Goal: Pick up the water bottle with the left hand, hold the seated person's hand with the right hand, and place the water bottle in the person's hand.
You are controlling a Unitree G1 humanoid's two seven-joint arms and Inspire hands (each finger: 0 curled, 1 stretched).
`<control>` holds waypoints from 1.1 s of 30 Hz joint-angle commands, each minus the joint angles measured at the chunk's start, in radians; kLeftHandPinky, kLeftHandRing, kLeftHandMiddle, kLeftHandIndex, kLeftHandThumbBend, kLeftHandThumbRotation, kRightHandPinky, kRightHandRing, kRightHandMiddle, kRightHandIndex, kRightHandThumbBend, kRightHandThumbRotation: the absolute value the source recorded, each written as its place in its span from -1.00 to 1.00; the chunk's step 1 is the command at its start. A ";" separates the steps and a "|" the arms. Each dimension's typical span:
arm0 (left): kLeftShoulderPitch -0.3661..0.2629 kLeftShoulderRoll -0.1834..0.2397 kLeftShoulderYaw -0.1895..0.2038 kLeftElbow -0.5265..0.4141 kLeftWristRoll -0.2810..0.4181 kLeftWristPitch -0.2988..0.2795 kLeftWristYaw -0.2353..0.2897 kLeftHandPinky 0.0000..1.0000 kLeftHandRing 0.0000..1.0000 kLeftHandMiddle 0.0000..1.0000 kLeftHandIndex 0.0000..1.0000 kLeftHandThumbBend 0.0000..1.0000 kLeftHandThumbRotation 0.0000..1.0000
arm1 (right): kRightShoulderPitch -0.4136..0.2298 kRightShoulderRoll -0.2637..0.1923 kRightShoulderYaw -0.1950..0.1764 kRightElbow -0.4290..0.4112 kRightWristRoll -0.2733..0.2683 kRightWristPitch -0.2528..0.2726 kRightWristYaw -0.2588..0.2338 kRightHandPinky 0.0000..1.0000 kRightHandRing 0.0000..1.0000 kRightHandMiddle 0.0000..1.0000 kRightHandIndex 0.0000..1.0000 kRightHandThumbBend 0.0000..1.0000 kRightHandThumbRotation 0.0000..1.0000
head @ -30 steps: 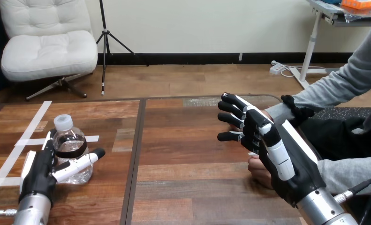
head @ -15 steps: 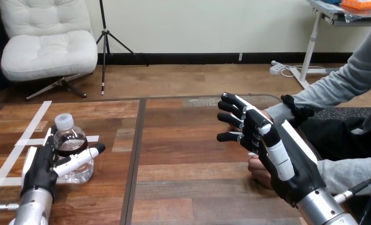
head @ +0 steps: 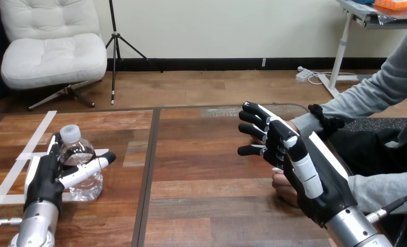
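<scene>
The left robot hand (head: pixel 42 180) is at the near left of the desk (head: pixel 206 170). Its fingers and thumb are open round the water bottle (head: pixel 79 154), which leans a little. I cannot tell if its bottom is on the desk or just off it. So I think the step now is picking up the water bottle.

At the right, the right robot hand (head: pixel 314 180) has its fingers spread wide, over the person's hand (head: pixel 282 184). I see no grip there.

Next, the water bottle needs lifting and carrying right, held firmly so it does not slip.
</scene>
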 commanded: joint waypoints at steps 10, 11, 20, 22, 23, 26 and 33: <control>-0.117 0.031 -0.005 0.082 0.013 -0.049 0.021 1.00 1.00 1.00 1.00 0.84 -0.48 | -0.025 0.008 -0.005 -0.064 0.019 -0.018 0.003 0.53 0.85 0.87 0.87 0.96 1.00; -0.120 0.031 -0.005 0.084 0.012 -0.050 0.022 1.00 1.00 1.00 1.00 0.84 -0.48 | -0.025 0.009 -0.005 -0.064 0.019 -0.019 0.003 0.53 0.85 0.87 0.87 0.96 1.00; -0.144 0.039 -0.004 0.129 0.009 -0.068 0.016 1.00 1.00 1.00 1.00 0.80 -0.51 | -0.021 0.008 -0.005 -0.071 0.019 -0.017 0.005 0.54 0.85 0.86 0.86 0.94 1.00; -0.148 0.041 -0.005 0.139 0.010 -0.074 0.015 1.00 1.00 1.00 1.00 0.79 -0.51 | -0.020 0.007 -0.006 -0.073 0.019 -0.016 0.005 0.54 0.84 0.86 0.86 0.94 1.00; -0.152 0.042 -0.006 0.147 0.011 -0.078 0.015 1.00 1.00 1.00 1.00 0.79 -0.51 | -0.020 0.007 -0.006 -0.074 0.019 -0.016 0.006 0.54 0.84 0.86 0.86 0.94 1.00; -0.157 0.046 -0.009 0.161 0.015 -0.086 0.017 1.00 1.00 1.00 1.00 0.79 -0.52 | -0.018 0.006 -0.006 -0.077 0.020 -0.017 0.007 0.54 0.84 0.86 0.86 0.94 1.00; -0.168 0.050 -0.016 0.178 0.023 -0.088 0.022 0.99 1.00 1.00 1.00 0.82 -0.53 | -0.017 0.007 -0.007 -0.076 0.023 -0.020 0.008 0.54 0.84 0.86 0.86 0.94 1.00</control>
